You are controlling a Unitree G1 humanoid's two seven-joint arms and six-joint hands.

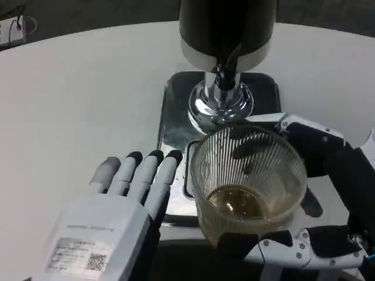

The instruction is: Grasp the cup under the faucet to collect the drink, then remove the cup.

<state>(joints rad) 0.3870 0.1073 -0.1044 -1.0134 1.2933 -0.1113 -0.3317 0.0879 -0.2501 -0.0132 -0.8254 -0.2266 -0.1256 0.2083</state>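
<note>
Right robot hand [316, 193]: I hold the cup [249, 181], fingers wrapped round it.
Left robot hand [126, 187]: fingers spread, idle.
Risk: tilting on withdrawal spills drink [240, 202]; faucet [225, 76] close above.

A clear, vertically ribbed cup [248, 178] holds a shallow amber drink [237, 202] above a white counter [76, 99]. Above it, a black dispenser [227, 26] with a silver band meets a mirror-bright chrome faucet [221, 96] over a shiny steel drip tray [176, 126]. The left hand [126, 193] shows a white back, pale grey fingers with black tips, and a white label printed with a black code square. The right hand [316, 199] mixes white shells with black segments; a small blue spot near its wrist may be wiring.
</note>
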